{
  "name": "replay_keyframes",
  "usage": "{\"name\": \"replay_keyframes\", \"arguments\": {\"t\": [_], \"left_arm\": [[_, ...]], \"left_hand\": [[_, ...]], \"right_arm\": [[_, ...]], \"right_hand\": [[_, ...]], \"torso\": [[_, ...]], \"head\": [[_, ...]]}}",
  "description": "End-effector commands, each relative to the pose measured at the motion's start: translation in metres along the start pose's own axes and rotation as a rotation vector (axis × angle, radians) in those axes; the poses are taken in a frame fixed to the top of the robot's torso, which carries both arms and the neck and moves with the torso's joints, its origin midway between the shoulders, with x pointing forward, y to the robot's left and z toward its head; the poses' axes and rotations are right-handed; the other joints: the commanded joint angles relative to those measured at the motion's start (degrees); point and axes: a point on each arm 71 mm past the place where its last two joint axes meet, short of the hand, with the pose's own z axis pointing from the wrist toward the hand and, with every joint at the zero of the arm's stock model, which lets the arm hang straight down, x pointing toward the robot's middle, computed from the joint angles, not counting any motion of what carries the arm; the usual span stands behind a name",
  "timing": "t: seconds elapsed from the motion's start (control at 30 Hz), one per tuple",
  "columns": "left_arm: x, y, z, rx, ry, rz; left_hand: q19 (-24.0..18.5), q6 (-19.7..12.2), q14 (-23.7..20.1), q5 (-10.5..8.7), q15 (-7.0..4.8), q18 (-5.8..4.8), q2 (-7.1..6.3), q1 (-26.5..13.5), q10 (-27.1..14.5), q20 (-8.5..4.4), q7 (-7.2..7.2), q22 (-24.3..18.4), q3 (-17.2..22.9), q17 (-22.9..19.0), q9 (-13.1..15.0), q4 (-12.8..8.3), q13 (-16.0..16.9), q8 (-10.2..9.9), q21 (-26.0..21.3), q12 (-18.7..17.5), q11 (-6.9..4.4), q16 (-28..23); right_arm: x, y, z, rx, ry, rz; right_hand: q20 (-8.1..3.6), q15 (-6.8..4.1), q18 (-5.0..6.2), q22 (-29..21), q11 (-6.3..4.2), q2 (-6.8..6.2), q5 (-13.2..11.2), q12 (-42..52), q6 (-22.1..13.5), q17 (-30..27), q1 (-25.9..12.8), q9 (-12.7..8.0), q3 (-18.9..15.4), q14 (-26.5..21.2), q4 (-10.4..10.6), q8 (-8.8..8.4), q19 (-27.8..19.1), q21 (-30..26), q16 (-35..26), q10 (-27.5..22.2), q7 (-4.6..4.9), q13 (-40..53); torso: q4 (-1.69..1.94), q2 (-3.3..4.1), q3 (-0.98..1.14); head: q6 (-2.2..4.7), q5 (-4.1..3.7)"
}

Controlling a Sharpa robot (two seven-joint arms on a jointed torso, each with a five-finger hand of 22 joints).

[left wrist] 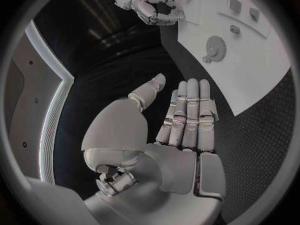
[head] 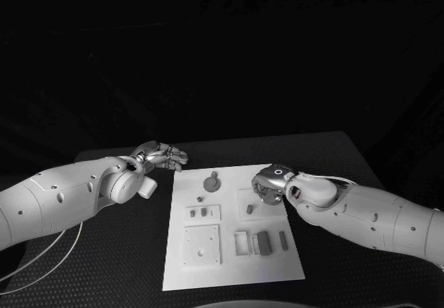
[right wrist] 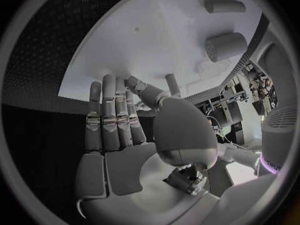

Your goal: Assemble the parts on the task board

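- Left hand (head: 163,156) off the task board (head: 231,269), over the black table (head: 111,269) just beside the board's far left corner; fingers (left wrist: 187,110) straight, side by side, holding nothing.
- Right hand (head: 271,183) over the board's right edge; fingers extended, whether pinching anything cannot be told.
- Gear-shaped part (head: 212,184) lying near the board's far edge.
- Dark rectangular parts (head: 264,242) near the front right corner.

- Left hand (head: 162,156) held off the far-left corner, fingers straight, side by side, thumb apart, holding nothing.
- Right hand (head: 270,184) lowered, fingers extended together, thumb bent inward; nothing visibly gripped.
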Motion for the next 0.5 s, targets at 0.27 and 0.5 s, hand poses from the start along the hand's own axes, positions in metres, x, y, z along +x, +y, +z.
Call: {"name": "replay_keyframes", "arguments": {"t": [0.27,0.5], "left_arm": [[0.0011,-0.0017,0.0008,0.003,0.007,0.0],[-0.0002,-0.0012,0.0009,0.0,0.004,-0.001]], "left_hand": [[-0.14,-0.41,0.07,0.2,0.41,0.37,-0.06,-0.57,-0.52,0.28,-0.03,-0.17,-0.32,0.13,-0.11,0.13,-0.1,0.1,-0.02,-0.21,0.06,-0.35],[-0.16,-0.55,0.06,0.2,0.43,0.37,-0.08,-0.63,-0.57,0.29,0.02,-0.26,-0.35,0.2,-0.14,0.16,-0.12,0.08,-0.03,-0.2,0.08,-0.44]], "right_arm": [[-0.0055,0.0027,0.0013,-0.03,0.022,0.037],[-0.0059,0.0014,0.0012,-0.026,0.02,0.036]], "right_hand": [[0.0,0.21,0.74,0.09,-0.02,0.13,-0.22,-0.01,0.18,0.1,-0.11,0.26,0.09,0.36,0.26,0.3,0.44,0.14,0.38,0.51,0.15,0.08],[0.02,0.24,0.74,0.1,0.0,0.16,-0.22,-0.1,0.14,0.14,-0.14,0.3,0.13,0.29,0.25,0.26,0.39,0.05,0.33,0.48,0.16,0.12]], "torso": [[-0.03,0.02,0.01],[-0.02,0.03,0.03]], "head": [[0.15,-0.02],[0.12,-0.02]]}}
